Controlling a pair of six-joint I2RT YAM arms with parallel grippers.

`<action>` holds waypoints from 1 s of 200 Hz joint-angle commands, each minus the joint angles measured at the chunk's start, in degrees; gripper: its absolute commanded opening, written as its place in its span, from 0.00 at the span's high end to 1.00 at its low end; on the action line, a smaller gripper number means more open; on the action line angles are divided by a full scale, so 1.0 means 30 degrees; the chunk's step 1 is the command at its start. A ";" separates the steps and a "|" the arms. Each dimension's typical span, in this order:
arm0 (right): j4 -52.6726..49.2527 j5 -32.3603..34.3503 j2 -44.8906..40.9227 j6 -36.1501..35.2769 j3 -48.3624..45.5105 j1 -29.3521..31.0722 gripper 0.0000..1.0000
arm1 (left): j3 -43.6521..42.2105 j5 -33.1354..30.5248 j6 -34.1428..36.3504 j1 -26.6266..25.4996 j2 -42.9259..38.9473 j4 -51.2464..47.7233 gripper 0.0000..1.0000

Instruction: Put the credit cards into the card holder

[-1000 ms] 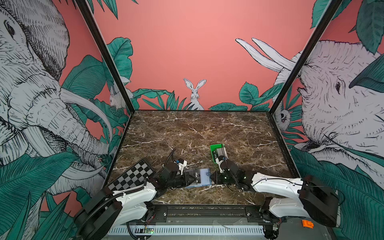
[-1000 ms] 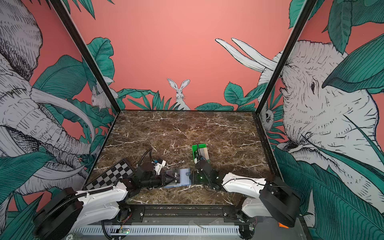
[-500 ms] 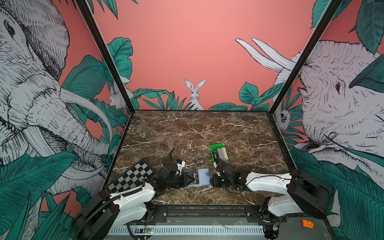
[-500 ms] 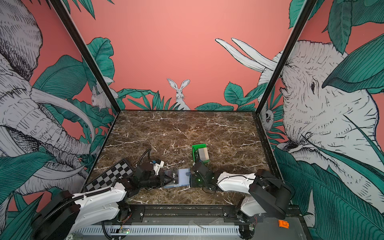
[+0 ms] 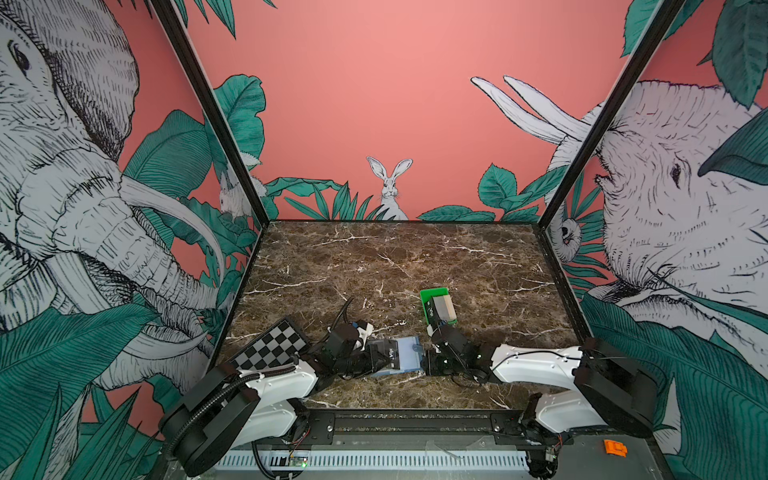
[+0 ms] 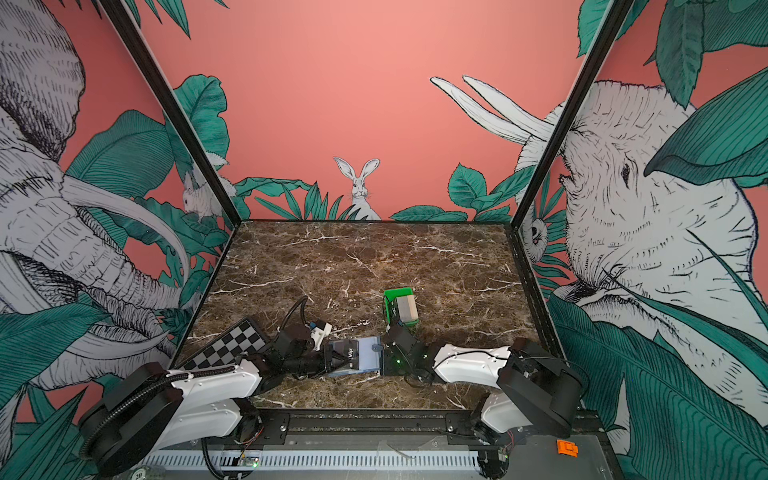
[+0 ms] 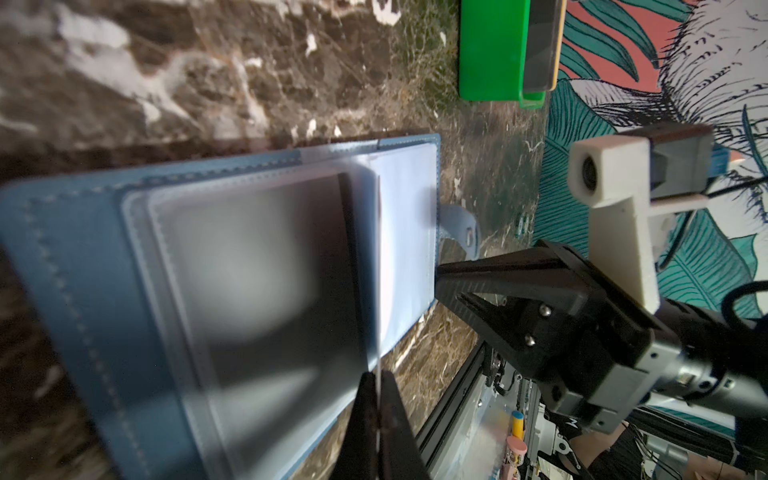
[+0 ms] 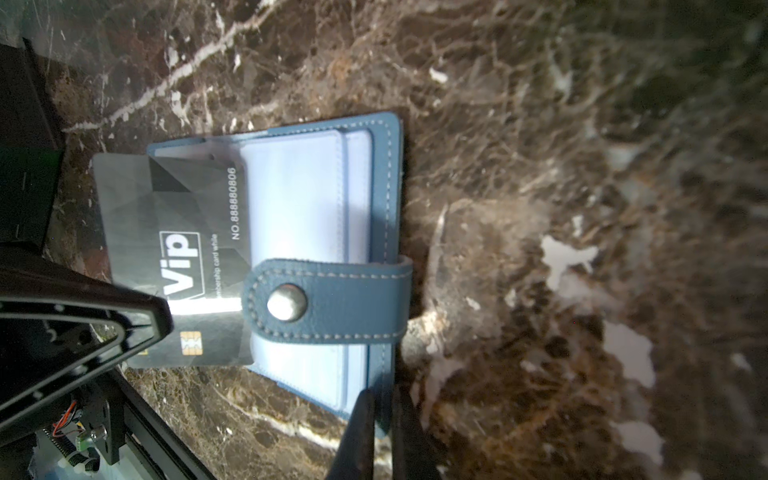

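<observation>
At the marble table's [image 5: 374, 266] front edge, the card holder [image 8: 316, 187] is lying open between the arms. The left gripper [image 7: 379, 382] is clamping a black VIP card [image 8: 166, 232] and feeding it partway into a clear pocket. The right gripper [image 8: 380, 397] is pinching the holder's edge, seemingly bracing it. The next move probably calls for a straight push with the holder steady. More cards [image 5: 442, 306] are waiting in the green tray [image 5: 426, 297]. Against a second ago, the right gripper has come down slightly at the holder's edge.

walls [image 5: 374, 83]: coral jungle-animal mural | floor [image 5: 395, 257]: brown veined marble
</observation>
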 commanded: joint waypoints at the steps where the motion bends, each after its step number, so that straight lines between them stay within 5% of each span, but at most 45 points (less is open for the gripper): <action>1: -0.0512 0.0379 0.0244 -0.0053 0.0350 0.0154 0.89 | 0.0324 -0.0121 0.0085 0.0090 -0.0166 -0.0102 1.00; 49: -0.0513 0.0409 0.0393 -0.0056 0.0377 0.0163 0.90 | 0.0302 -0.1038 0.0428 0.0362 -0.1160 -0.1901 1.00; 200: -0.0542 0.0566 0.0512 -0.0049 0.0363 0.0265 0.91 | -0.0018 0.0441 -0.1024 0.0427 0.0759 0.1061 1.00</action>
